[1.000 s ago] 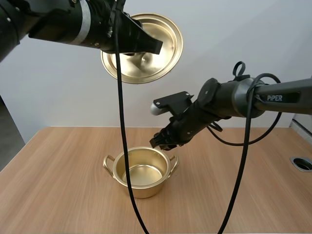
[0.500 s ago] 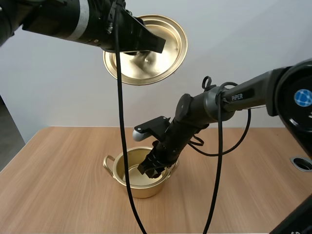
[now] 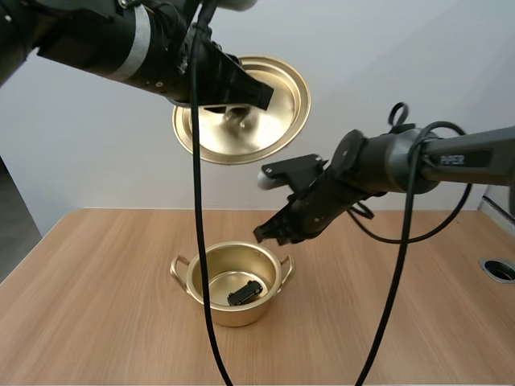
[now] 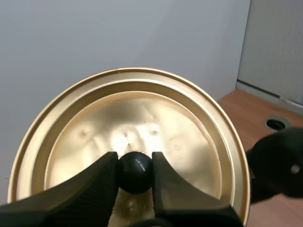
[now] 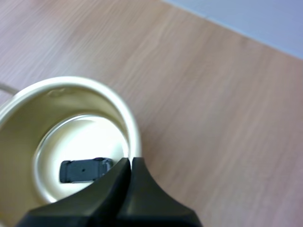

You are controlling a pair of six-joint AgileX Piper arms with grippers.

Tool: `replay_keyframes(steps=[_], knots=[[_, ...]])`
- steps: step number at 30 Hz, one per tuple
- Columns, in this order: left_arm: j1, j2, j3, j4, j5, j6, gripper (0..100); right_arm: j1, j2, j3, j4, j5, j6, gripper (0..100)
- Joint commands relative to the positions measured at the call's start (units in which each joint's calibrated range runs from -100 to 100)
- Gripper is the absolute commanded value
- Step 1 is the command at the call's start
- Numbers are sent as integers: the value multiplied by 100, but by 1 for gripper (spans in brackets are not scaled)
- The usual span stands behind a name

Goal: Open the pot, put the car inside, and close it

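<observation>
While the pot (image 3: 233, 283) stands uncovered on the wooden table (image 3: 96, 314), the car (image 3: 246, 292) lies inside it, a small dark toy resting flat on the golden floor toward the side nearer the right arm. Nothing else is in the pot. Its two loop handles stick out at opposite sides of the rim.

Well above the pot and behind it, the lid (image 3: 257, 121) hangs in the air, tipped up almost on edge, with its knobbed face turned toward the high camera. My left gripper (image 4: 135, 163) grasps it by the black knob (image 4: 135, 172), one finger pressed to each side of the ball.

My right gripper (image 3: 269, 233) hangs above the pot's rim on the right-handle side, clear of it. Its fingers are clenched together into one dark wedge with nothing between them. A round hole (image 3: 499, 269) is set into the tabletop far off on the right.

From the high view, the left arm and its fingers cover the upper left part of the lid. From the right wrist view, the closed fingers overlap a stretch of the pot's rim and meet one end of the car, so that end cannot be made out. The pot's far side is cut off there. The car's details are too small to tell. Beside the lid's edge, the left wrist view shows a dark rounded shape too blurred to identify.
</observation>
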Motion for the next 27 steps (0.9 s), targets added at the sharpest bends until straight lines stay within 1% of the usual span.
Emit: replay_keyframes(steps=[1,3,5,7,13,16,20,25,27], knots=[[-1,17,165,144,93,3,0,-754,-363,-6,-115,-106,5,0],[-1,44,440,274,93,3,0,-1111,-542,-6,-140,-90,5,0],[-1,122,778,286,16,138,0,-1329,-650,-6,-125,-74,-15,0],[-1,236,1204,286,-192,244,0,-1424,-714,-6,-70,-74,-30,0],[-1,693,2353,286,-1171,633,0,-1425,-796,-6,181,-74,-30,0],[-1,1031,2711,219,-1546,804,0,-1425,-796,-6,223,-74,-30,0],[-1,1540,2914,60,-1820,1024,0,-1425,-796,-6,223,-74,-30,0],[-1,2029,2930,60,-1905,1037,0,-1425,-796,-6,223,-74,-40,0],[-1,2154,2930,60,-1978,1057,0,-1425,-796,-6,233,-74,-134,0]])
